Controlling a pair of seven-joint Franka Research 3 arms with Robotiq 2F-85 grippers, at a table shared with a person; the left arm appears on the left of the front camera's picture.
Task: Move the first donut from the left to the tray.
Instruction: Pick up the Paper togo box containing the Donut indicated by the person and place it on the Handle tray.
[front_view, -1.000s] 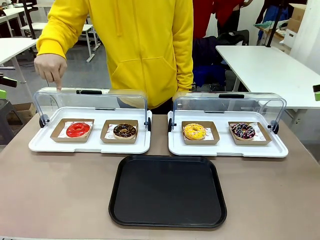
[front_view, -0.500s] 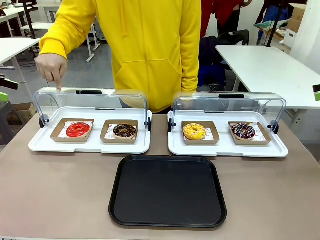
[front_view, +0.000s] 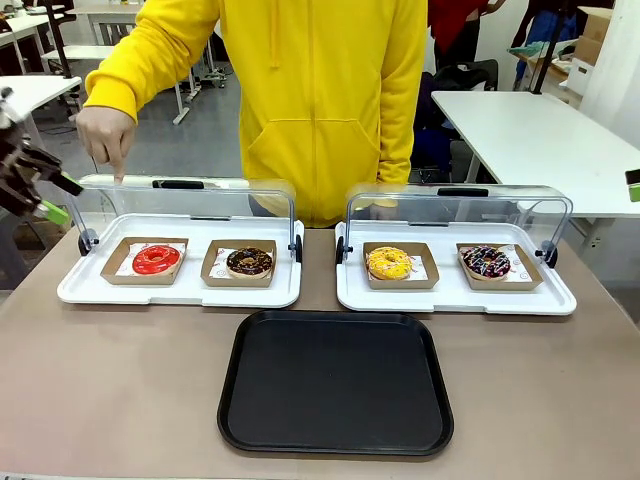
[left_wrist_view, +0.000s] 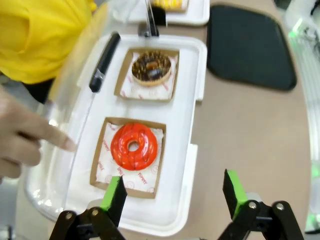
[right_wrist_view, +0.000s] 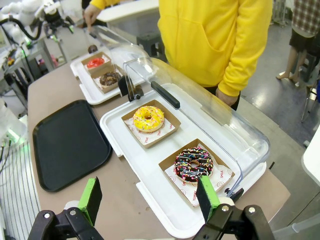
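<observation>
The brown bench (front_view: 120, 390) is shared with a person (front_view: 320, 100) in a yellow hoodie, who is stationed at its far side. The black tray (front_view: 335, 385) is laid at the near middle. Behind it the left display tray (front_view: 180, 292) and the right display tray (front_view: 455, 300) are set side by side, each clear lid swung up at the back. The red donut (front_view: 157, 260) is kept in its cardboard holder at the left end of the left display tray, beside a chocolate donut (front_view: 249, 262). The person's hand (front_view: 105, 135) is pointed down, one finger at the lid's top edge. The left gripper (front_view: 60, 198) is held released, fingers spread, near that tray's left end and clear of the donut. The right gripper (right_wrist_view: 149, 200) is likewise released, grasping nothing.
</observation>
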